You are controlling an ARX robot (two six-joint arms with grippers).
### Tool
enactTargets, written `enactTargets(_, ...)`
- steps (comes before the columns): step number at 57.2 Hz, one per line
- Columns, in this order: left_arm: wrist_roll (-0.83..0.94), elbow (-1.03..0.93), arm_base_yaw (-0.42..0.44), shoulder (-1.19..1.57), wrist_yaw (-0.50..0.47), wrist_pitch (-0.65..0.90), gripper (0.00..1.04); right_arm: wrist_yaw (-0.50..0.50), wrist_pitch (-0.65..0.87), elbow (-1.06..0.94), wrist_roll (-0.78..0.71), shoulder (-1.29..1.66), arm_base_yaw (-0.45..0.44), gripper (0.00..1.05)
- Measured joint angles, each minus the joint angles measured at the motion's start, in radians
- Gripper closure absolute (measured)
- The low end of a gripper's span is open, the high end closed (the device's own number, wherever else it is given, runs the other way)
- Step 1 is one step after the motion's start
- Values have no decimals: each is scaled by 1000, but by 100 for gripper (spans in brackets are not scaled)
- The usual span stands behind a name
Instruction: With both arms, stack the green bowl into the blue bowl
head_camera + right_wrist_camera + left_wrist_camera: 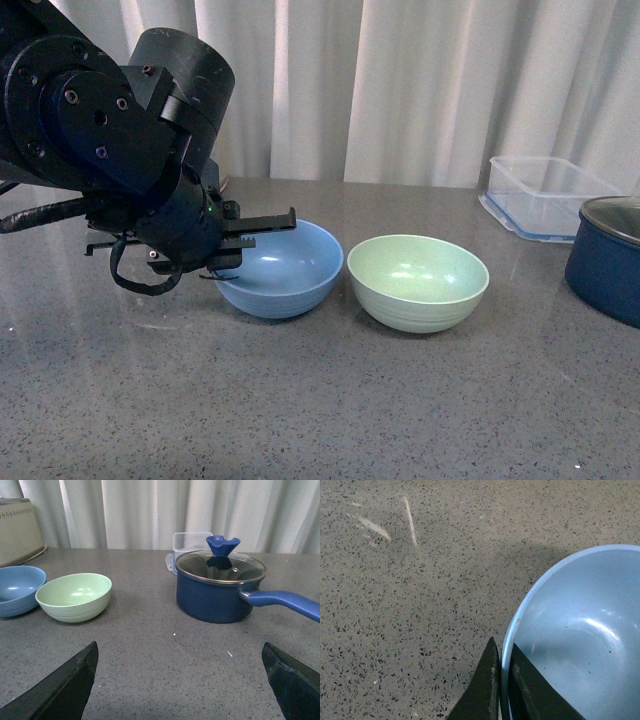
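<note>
Jaws of the left gripper [502, 649] pinch the rim of the light sky-blue round matte bowl [580, 630], just beside the pale mint-green round matte bowl [418, 283] on the grey speckled table [300, 410], while the right gripper [180, 647] holds its jaws spread wide.

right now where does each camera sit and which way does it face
Front view: on the body, facing across the table at the blue bowl and green bowl; the left arm shows.
Left wrist view: on the left wrist, looking down at the blue bowl's rim, pinched between its jaws.
Right wrist view: on the right wrist, low, facing level toward the navy pot; its jaws spread wide.
Shared: all three show the blue bowl.
</note>
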Motion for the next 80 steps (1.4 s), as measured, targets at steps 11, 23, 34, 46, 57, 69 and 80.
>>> enactTargets(11,0,2,0,2,0,0,101,0,0,0,0,0,0,10)
enactTargets(23,-4,-9,0,-24,4,17,82,0,0,0,0,0,0,10)
enactTargets(34,-1,-44,9,-120,-4,24,53,0,0,0,0,0,0,10)
enactTargets(46,-11,-151,41,-285,-21,19,17,0,0,0,0,0,0,10)
enactTargets(57,9,-333,44,-483,-67,3,7,0,0,0,0,0,0,10)
enactTargets(69,60,-586,-17,-740,-163,-46,7,0,0,0,0,0,0,10)
enactTargets(80,64,-696,-31,-846,-186,-101,7,-1,0,0,0,0,0,10)
